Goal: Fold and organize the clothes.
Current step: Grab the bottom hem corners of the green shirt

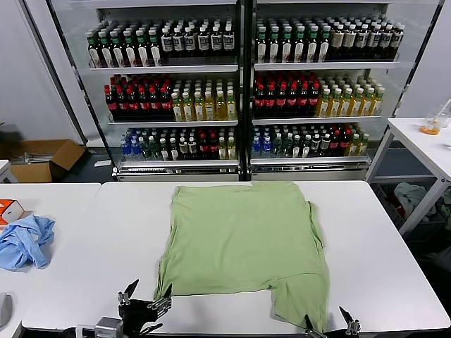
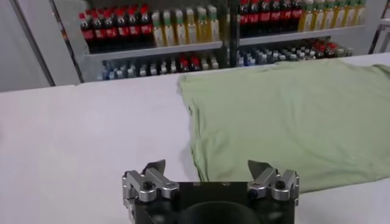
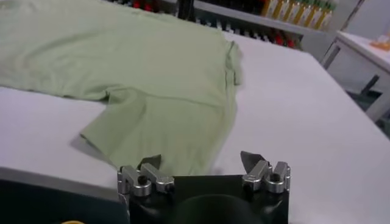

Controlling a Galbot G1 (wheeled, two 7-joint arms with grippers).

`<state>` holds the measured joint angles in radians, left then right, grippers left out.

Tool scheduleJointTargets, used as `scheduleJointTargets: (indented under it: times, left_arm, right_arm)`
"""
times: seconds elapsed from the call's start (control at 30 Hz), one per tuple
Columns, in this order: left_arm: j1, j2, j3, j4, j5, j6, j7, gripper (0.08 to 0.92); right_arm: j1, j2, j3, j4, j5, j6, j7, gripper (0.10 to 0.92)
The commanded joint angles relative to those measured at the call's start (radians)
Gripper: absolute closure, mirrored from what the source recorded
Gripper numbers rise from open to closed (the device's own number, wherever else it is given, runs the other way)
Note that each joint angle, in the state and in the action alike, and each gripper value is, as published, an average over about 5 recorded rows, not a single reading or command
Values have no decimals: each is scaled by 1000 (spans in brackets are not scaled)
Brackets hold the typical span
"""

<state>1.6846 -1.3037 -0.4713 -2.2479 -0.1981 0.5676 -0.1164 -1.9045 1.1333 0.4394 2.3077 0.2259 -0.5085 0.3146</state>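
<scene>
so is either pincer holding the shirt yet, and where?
Nothing held. Left pincer and right pincer both stand open at the near table edge, short of the shirt.

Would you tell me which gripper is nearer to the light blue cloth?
The left. The left gripper hangs open at the table's near edge by the green shirt's near left corner, with the light blue cloth farther to its left. The right gripper is open just short of the shirt's sleeve.

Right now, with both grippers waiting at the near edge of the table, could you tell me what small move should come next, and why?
Probably lower the open right gripper onto the sleeve just ahead of it: the green shirt lies flat, unfolded, nothing held. The left gripper is open too.
</scene>
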Motion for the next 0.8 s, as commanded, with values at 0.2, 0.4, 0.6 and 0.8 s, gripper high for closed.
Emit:
scheduleJointTargets:
  times: [0.2, 0.4, 0.6, 0.8]
  left_arm:
    - [-53, 2, 25, 93, -20, 12, -3, 177]
    - [-69, 0, 39, 127, -20, 12, -5, 204]
    - [-70, -1, 41, 147, -25, 12, -4, 364]
    - [-62, -1, 38, 147, -36, 12, -3, 537]
  right_arm:
    - [9, 5, -13, -15, 27, -31, 0, 203]
    - [4, 3, -14, -11, 36, -36, -3, 246]
    - [-4, -3, -12, -5, 45, -39, -4, 414]
    - [-9, -11, -7, 7, 55, -38, -14, 587]
